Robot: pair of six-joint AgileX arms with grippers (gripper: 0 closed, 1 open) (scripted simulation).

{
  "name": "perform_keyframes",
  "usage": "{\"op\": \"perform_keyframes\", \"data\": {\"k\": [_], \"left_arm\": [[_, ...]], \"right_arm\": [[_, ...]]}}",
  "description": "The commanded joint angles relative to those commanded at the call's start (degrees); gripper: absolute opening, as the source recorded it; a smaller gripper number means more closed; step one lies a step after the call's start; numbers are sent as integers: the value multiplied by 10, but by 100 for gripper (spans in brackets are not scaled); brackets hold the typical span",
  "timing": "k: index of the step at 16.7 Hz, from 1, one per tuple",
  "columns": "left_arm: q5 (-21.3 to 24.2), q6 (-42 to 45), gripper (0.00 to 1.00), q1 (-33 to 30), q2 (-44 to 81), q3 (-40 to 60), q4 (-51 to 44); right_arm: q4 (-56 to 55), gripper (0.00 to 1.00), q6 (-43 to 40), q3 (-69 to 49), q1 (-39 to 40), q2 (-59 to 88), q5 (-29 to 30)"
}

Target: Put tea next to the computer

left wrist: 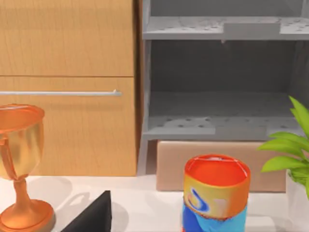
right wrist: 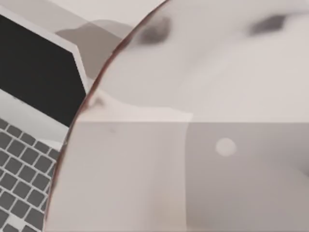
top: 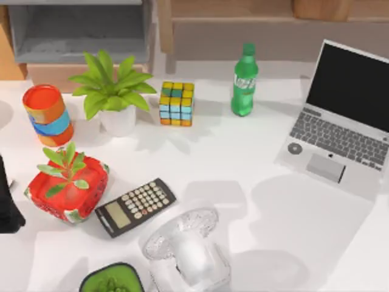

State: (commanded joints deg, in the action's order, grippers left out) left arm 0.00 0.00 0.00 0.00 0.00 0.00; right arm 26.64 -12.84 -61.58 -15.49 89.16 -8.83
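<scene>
The counter (top: 243, 164) carries one laptop (top: 340, 115), open at the right with its screen dark. There is also one green bottle (top: 244, 80), one cube (top: 176, 103), one calculator (top: 135, 207), one orange and blue can (top: 47, 114), one white fan and three potted plants. The white pot (top: 118, 120) holds a broad-leaved plant, and the red pot (top: 68, 193) holds a smaller one. The green pot (top: 112, 281) at the near edge holds something green.

The left arm (top: 7, 204) sits at the counter's left edge. Its wrist view adds one copper trophy (left wrist: 19, 164) standing left of the can (left wrist: 216, 193), a wooden cabinet (left wrist: 67, 87) and a grey shelf (left wrist: 222, 77). A black wedge of the left tool (left wrist: 91, 215) shows low down there; I cannot tell whether that tool is apart or together.

The right wrist view is close on a pale round surface with a thin reddish rim, seemingly the tea (right wrist: 193, 145). It lies just beside the laptop's (right wrist: 34, 87) screen and keys. What it holds cannot be told from here.
</scene>
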Motion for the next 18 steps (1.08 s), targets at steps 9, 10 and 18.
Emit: {"op": "perform_keyframes", "data": {"k": [9, 10, 18], "left_arm": [[0, 0, 100, 0, 0, 0, 0], [0, 0, 100, 0, 0, 0, 0], [0, 0, 100, 0, 0, 0, 0]], "right_arm": [[-3, 0, -4, 2, -4, -1, -8], [-3, 0, -3, 3, -4, -2, -9], [-20, 0, 0, 21, 5, 1, -19]]}}
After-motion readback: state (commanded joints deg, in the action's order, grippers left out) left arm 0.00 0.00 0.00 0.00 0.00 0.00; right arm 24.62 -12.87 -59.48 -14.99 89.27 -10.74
